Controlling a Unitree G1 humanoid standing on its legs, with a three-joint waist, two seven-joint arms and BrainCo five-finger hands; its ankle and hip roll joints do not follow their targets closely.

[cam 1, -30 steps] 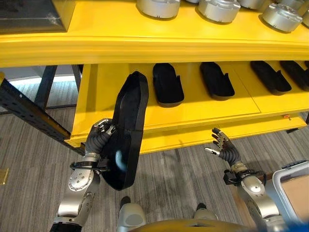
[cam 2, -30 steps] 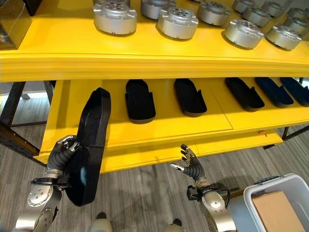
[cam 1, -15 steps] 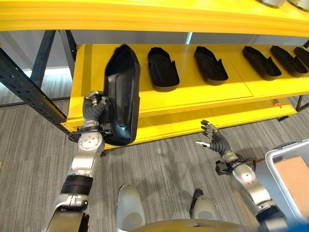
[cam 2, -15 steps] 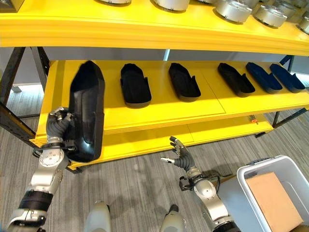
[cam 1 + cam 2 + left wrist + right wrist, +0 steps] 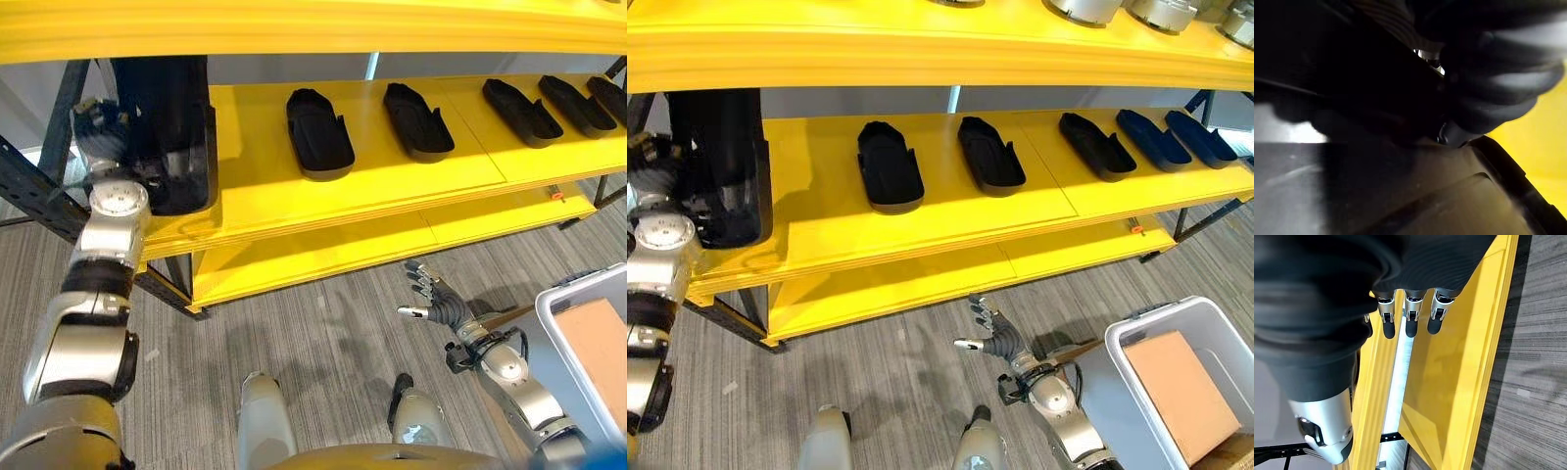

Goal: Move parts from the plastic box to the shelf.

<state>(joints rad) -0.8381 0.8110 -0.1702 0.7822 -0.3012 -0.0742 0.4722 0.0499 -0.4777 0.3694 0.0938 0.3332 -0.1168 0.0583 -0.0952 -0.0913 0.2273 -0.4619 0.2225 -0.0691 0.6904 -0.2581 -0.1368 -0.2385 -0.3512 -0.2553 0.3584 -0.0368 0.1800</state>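
Observation:
A long black moulded part (image 5: pixel 167 127) stands steeply on end at the left end of the yellow middle shelf (image 5: pixel 392 186), its lower end by the shelf's front edge. My left hand (image 5: pixel 98 132) is shut on its left rim; up close the part (image 5: pixel 1400 196) shows as a dark surface just past the hand. My right hand (image 5: pixel 431 304) hangs low over the floor at the right, fingers (image 5: pixel 1409 320) straight and apart, holding nothing. The grey plastic box (image 5: pixel 1136 338) sits at the lower right with a brown cardboard sheet (image 5: pixel 1181 392) in it.
Several more black parts lie in a row along the shelf, the nearest (image 5: pixel 318 132) to the right of the held one, then another (image 5: pixel 416 117). A yellow upper shelf (image 5: pixel 921 49) overhangs above, a lower yellow shelf (image 5: pixel 323 259) sits below. A dark steel upright (image 5: pixel 29 186) stands at the left.
My left arm has raised the black part from in front of the shelf edge up onto the shelf's left end. The view has also shifted. The right hand stays open and low.

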